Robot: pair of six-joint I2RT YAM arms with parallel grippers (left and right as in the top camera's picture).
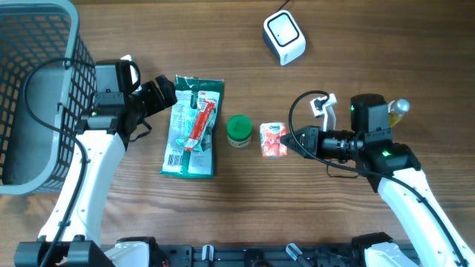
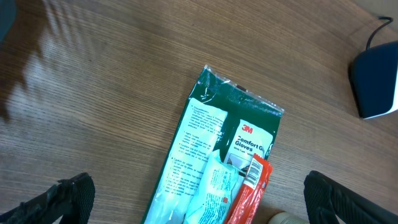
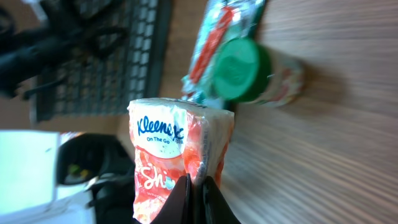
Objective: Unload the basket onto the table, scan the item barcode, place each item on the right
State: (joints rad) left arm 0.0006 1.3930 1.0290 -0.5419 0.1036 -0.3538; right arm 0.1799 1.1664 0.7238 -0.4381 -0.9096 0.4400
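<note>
Orange and white, the tissue pack (image 1: pixel 273 140) hangs in the air above the middle of the tabletop (image 1: pixel 371 44), just beside a jar with a green lid (image 1: pixel 239 130). The right hand (image 1: pixel 291 139) is pinching it by the thin edge that faces the arm. The fingers are pressed together on the wrapper, so I judge that the grip is made and the pack is already lifted. Such a soft pack will hang and swing from an edge grip, so it is better to carry it slowly, away from the jar. The scanner (image 1: pixel 284 37) stands well apart, at the far side of the tabletop. No barcode shows on the pack in any view, so the pack probably needs a turn of the wrist until the printed code faces the scanner window. The left hand (image 1: pixel 157 102) is spread wide above the glove packet (image 1: pixel 193 126), holding nothing.
</note>
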